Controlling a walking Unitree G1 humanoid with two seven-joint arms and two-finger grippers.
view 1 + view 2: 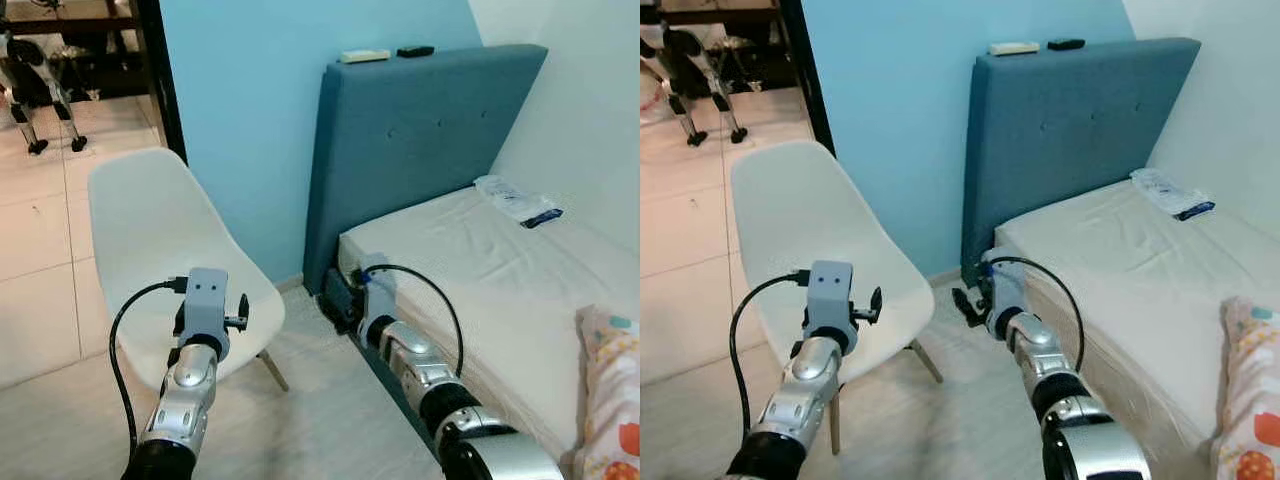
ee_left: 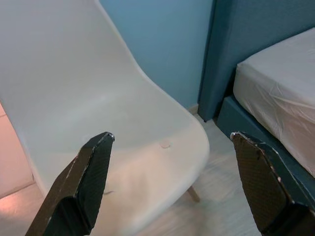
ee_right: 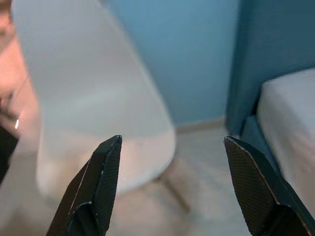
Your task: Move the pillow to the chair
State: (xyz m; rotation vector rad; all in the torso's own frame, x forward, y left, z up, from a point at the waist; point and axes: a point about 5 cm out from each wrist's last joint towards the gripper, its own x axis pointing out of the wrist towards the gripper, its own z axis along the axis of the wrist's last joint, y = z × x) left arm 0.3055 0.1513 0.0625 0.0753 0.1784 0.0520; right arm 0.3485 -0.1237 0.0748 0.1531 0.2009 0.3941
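On the bed, near right: the pillow (image 1: 610, 400), pale with coloured prints, lies at the mattress's near edge, well apart from the chair.
Chair (image 1: 150, 250): white moulded shell on wooden legs, left of the bed, seat bare.
Left gripper (image 2: 172, 182): raised in front of the chair seat, fingers (image 2: 83, 182) spread wide, holding nothing.
Right gripper (image 3: 172, 187): raised beside the bed frame, between chair and bed, fingers (image 3: 96, 191) spread wide, holding nothing.
Bed (image 1: 480, 270): pale sheet, blue padded headboard (image 1: 420, 140) against the far wall.
Plastic packet (image 1: 515, 200): on the far part of the mattress.
Headboard top: two remotes (image 1: 385, 54), one white, one black.
Far left: tiled floor (image 1: 40, 240) beyond a dark doorframe.
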